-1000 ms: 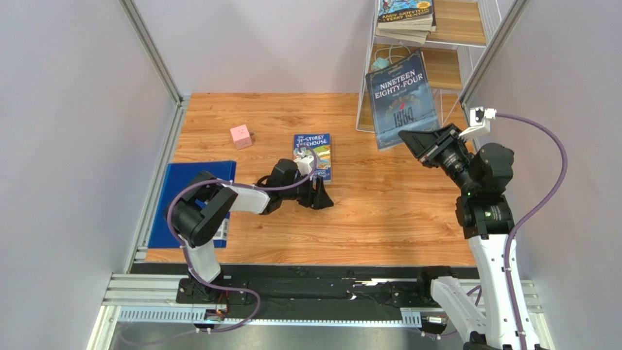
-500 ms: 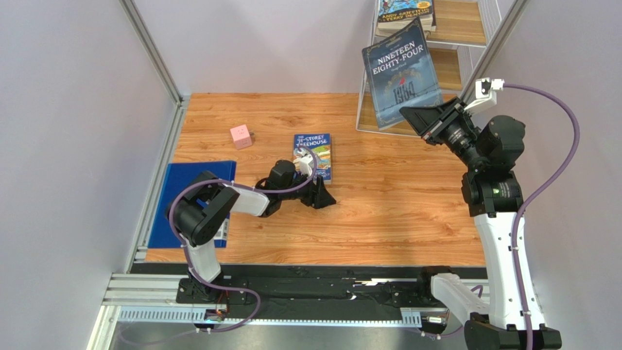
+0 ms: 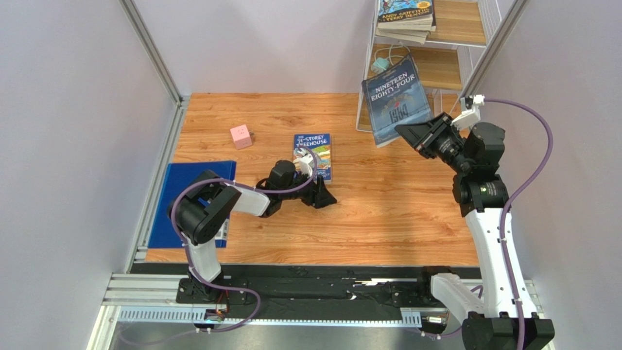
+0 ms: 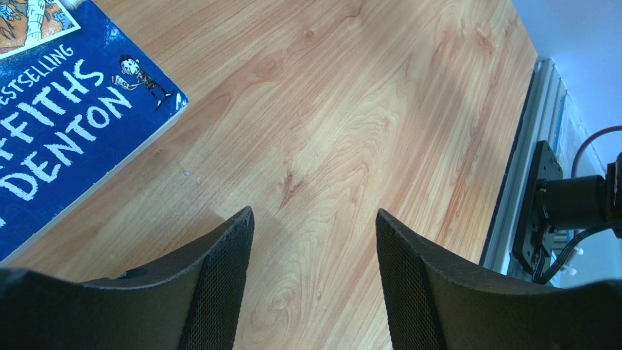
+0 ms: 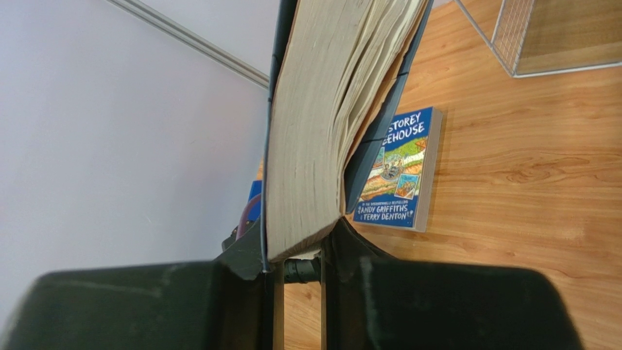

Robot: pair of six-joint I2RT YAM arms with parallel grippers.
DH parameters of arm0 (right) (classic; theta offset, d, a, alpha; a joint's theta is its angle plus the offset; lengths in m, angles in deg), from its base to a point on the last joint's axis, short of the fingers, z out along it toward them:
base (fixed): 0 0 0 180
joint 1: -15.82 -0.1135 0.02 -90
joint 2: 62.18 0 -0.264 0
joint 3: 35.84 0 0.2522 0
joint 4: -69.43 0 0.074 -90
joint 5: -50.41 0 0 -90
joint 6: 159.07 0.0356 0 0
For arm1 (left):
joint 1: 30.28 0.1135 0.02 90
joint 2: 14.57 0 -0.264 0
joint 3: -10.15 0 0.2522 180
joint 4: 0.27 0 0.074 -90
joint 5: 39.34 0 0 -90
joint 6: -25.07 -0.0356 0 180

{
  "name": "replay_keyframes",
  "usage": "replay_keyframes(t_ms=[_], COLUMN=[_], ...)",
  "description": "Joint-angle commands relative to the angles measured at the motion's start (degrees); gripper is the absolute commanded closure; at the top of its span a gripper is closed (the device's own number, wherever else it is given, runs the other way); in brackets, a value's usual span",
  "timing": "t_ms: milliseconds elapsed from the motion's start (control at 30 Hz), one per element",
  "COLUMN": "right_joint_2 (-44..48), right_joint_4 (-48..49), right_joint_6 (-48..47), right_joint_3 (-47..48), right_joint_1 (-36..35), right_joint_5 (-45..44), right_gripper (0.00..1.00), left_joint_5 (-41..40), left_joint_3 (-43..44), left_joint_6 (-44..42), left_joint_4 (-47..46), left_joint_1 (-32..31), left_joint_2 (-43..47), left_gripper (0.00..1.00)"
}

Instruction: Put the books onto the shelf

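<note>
Aloft, grey-blue book (image 3: 397,102) inside right claw (image 3: 413,135)

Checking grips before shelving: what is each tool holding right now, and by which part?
The right tool clamps Nineteen Eighty-Four by its bottom edge, near a corner. The left tool is open, holding nothing.

wood-grain table (image 3: 379,211), glossy paperback (image 3: 314,154)

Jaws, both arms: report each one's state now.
Left gripper: jaws open, empty, beside the Treehouse book.
Right gripper: jaws closed on the Nineteen Eighty-Four book, held up near the shelf.
</note>
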Motion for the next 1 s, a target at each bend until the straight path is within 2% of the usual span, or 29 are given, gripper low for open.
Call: replay_keyframes(t_ms=[0,133,233,300,600,967], right_joint_2=[1.42,0.45,-0.25,-1.13,-7.1,-22.22], right_joint_4=[10.69,11.21,16.04,22.62,30.37,37.4], right_joint_6=[1.29,4.63,9.71,12.88,13.6,12.81], right_joint_3=[-0.08,-3.06,-8.76,-13.42,-20.55,-15.82], right_joint_1=[2.73,4.93,6.51,7.13,7.13,7.04], right_joint_5=[2.58,4.95,7.85,9.78,8.74,5.57], right_gripper=[1.0,1.0,1.0,1.0,1.0,1.0], left_joint_5=[1.18,1.09,0.92,0.83,0.74,0.74], left_joint_3=[0.12,0.39,0.39,0.3,0.3,0.12], left_joint_6=[-0.36,-0.28,-0.19,-0.19,-0.19,-0.19], left_joint_4=[-3.18,-3.27,-3.27,-3.18,-3.18,-3.71], left_joint_1=[-0.14,-0.06,-0.14,-0.06,-0.06,-0.14], left_joint_2=[-0.72,-0.89,-0.98,-0.98,-1.07,-0.98], left_gripper=[0.33,0.33,0.33,0.33,0.33,0.33])
